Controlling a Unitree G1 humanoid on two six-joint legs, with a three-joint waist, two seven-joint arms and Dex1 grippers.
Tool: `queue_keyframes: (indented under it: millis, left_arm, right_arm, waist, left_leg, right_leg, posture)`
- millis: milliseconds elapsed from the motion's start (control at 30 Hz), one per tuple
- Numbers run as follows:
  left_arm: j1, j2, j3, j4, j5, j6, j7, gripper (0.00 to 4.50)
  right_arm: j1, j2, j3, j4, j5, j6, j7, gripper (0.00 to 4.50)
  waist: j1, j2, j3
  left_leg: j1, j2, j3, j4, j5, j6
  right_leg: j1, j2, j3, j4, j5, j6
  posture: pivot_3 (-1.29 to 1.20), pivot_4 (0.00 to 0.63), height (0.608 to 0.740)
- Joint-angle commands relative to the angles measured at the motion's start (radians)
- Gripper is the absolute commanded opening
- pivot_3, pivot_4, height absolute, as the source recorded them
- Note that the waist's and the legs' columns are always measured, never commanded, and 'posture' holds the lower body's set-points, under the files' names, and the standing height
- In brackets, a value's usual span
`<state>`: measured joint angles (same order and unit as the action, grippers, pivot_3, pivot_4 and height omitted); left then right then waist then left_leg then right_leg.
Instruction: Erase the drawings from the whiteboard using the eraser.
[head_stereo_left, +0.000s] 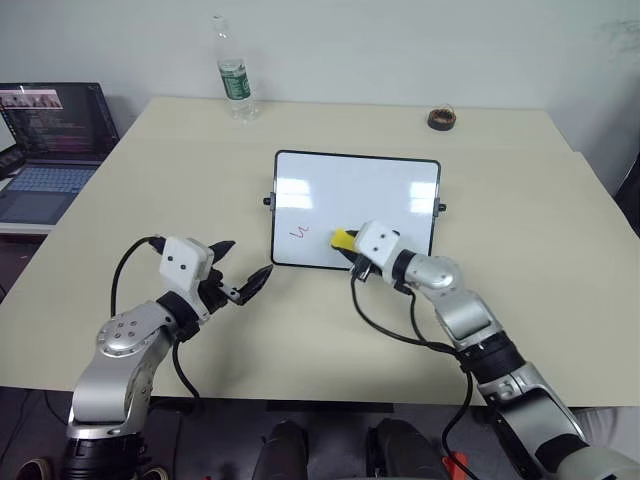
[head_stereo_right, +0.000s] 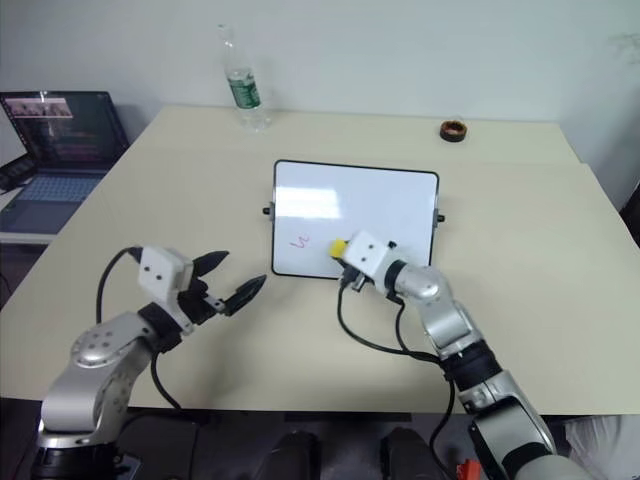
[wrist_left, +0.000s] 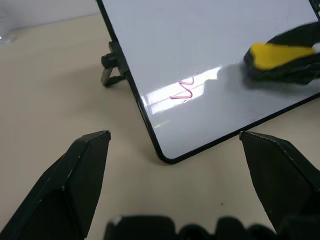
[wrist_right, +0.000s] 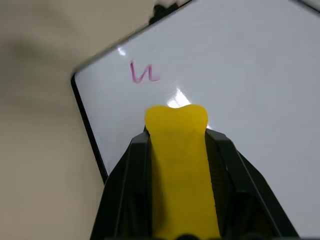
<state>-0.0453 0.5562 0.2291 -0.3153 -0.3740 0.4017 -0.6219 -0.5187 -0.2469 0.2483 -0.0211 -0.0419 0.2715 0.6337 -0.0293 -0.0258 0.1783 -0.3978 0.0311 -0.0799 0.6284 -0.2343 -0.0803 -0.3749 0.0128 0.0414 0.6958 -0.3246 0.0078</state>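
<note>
The whiteboard (head_stereo_left: 355, 195) stands tilted back in the middle of the table, black-framed with small side knobs. One small red-pink drawing (head_stereo_left: 299, 232) sits near its front left corner; it also shows as a squiggle (wrist_left: 183, 90) in the left wrist view. My right gripper (head_stereo_left: 347, 243) is shut on the yellow eraser (head_stereo_left: 342, 238), holding it over the board's front part, just right of the squiggle (wrist_right: 144, 73). The eraser (wrist_right: 179, 165) sticks out between the black fingers. My left gripper (head_stereo_left: 243, 267) is open over bare table, left of the board's front left corner.
A clear plastic bottle (head_stereo_left: 234, 72) stands at the table's far edge. A dark brown ring (head_stereo_left: 441, 118) lies at the far right. An open laptop (head_stereo_left: 50, 140) sits on a lower surface to the left. Black cables hang from both wrists.
</note>
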Motion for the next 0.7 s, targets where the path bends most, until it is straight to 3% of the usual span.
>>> queue_keyframes:
  millis: [33, 233, 400, 700]
  left_arm:
    - [-0.006, 0.026, 0.048, -0.015, -0.005, -0.026, 0.003, 4.5]
    - [-0.036, 0.044, 0.073, 0.003, -0.029, 0.003, -0.001, 4.5]
    - [-0.04, 0.057, 0.067, 0.011, -0.025, -0.005, -0.013, 4.5]
    - [-0.021, 0.082, 0.095, 0.057, -0.06, 0.001, -0.061, 4.5]
  right_arm:
    - [0.083, -0.055, -0.076, -0.237, 0.111, 0.13, 0.045, 1.1]
    - [0.259, -0.122, -0.16, -0.493, 0.214, 0.286, 0.022, 1.1]
    - [0.365, -0.133, -0.192, -0.563, 0.275, 0.327, 0.004, 1.1]
    - [0.335, -0.124, -0.138, -0.576, 0.34, 0.308, 0.006, 1.1]
  waist:
    - [0.002, 0.0, 0.0]
    - [0.0, 0.0, 0.001]
    - [-0.004, 0.0, 0.001]
    - [-0.005, 0.0, 0.001]
  left_leg:
    - [0.0, 0.0, 0.0, 0.0, 0.0, 0.0]
    - [0.0, -0.001, 0.0, 0.0, 0.0, 0.0]
    - [0.001, -0.002, 0.001, -0.001, 0.0, 0.0]
    - [0.001, -0.002, 0.002, -0.001, 0.0, 0.0]
  right_leg:
    - [0.0, 0.0, 0.0, -0.001, 0.0, 0.0]
    - [0.0, -0.001, 0.0, -0.001, -0.001, 0.001]
    - [0.001, 0.001, 0.001, -0.001, -0.001, 0.001]
    - [0.001, 0.001, 0.001, -0.001, -0.001, 0.001]
  posture:
    - [0.0, 0.15, 0.74]
    - [0.0, 0.15, 0.74]
    - [0.0, 0.15, 0.74]
    - [0.0, 0.15, 0.74]
